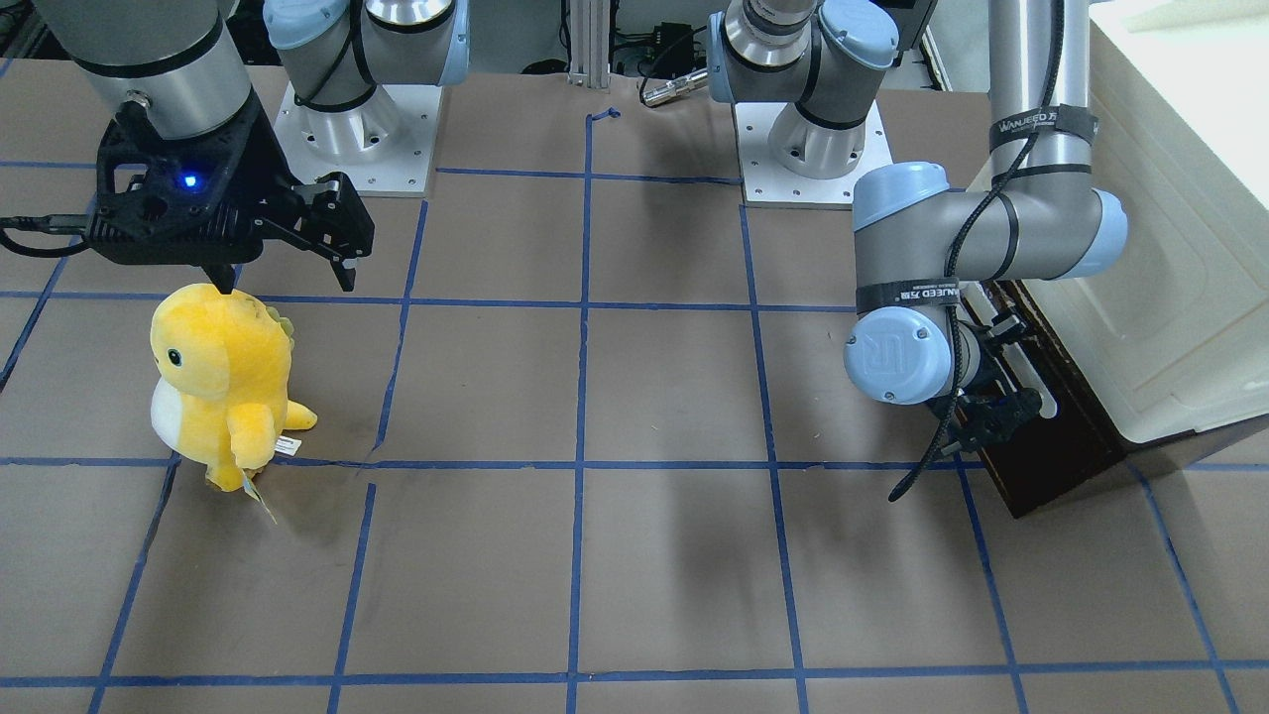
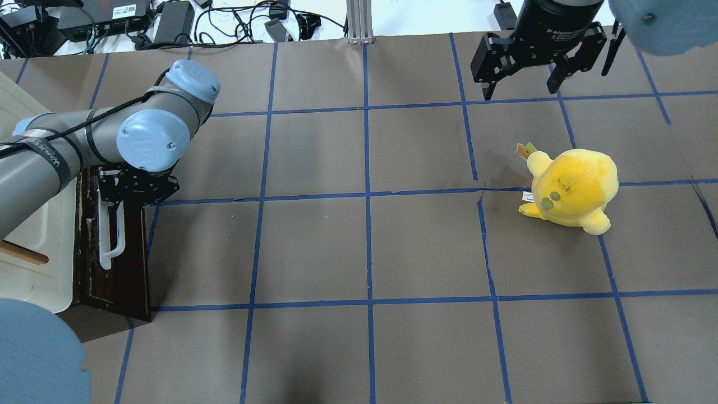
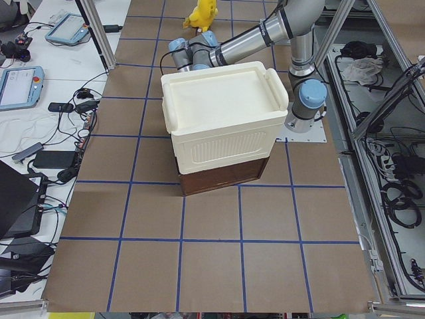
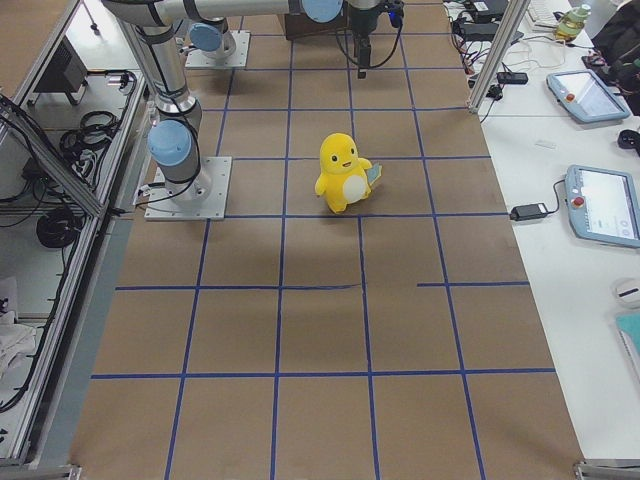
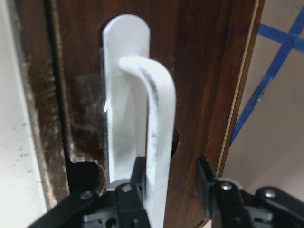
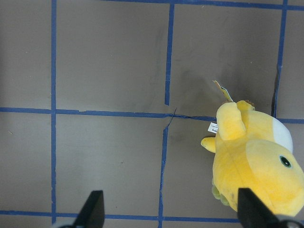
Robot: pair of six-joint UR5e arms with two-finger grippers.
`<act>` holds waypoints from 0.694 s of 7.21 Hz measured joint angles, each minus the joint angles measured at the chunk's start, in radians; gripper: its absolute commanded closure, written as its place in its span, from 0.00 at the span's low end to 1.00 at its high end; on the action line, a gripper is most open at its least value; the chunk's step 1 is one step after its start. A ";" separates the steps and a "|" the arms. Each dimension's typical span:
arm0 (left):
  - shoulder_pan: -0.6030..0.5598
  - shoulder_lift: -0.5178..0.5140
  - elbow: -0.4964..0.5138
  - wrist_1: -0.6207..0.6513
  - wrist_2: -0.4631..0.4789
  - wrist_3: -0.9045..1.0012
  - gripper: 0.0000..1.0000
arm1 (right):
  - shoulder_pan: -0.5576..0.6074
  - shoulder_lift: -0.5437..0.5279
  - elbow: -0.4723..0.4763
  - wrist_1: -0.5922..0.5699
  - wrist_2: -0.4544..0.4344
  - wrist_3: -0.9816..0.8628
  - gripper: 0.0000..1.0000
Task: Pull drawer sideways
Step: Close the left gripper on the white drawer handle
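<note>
The drawer's dark brown front panel (image 2: pixel 120 275) stands at the table's left edge under the cream cabinet, and looks shut flush against it. Its long white bar handle (image 2: pixel 106 247) fills the left wrist view (image 5: pixel 142 118). My left gripper (image 5: pixel 171 167) is closing, with one finger on each side of the handle's lower end. The left finger touches the bar and a gap stays at the right finger (image 5: pixel 204 173). It also shows in the overhead view (image 2: pixel 120 193). My right gripper (image 2: pixel 520 92) is open and empty, hanging above the table behind a yellow plush toy.
The large cream-white cabinet (image 3: pixel 222 126) sits over the drawer at the table's end. A yellow plush toy (image 2: pixel 572 188) stands on the right half of the brown, blue-taped table, just below my right gripper in the front view (image 1: pixel 213 382).
</note>
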 measured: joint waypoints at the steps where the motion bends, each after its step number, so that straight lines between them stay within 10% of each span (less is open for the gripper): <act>1: 0.000 0.003 0.001 -0.002 0.001 0.001 0.76 | 0.000 0.000 0.000 0.000 0.001 0.000 0.00; 5: -0.001 0.005 0.004 -0.007 0.002 0.004 0.91 | 0.000 0.000 0.000 0.000 0.000 0.000 0.00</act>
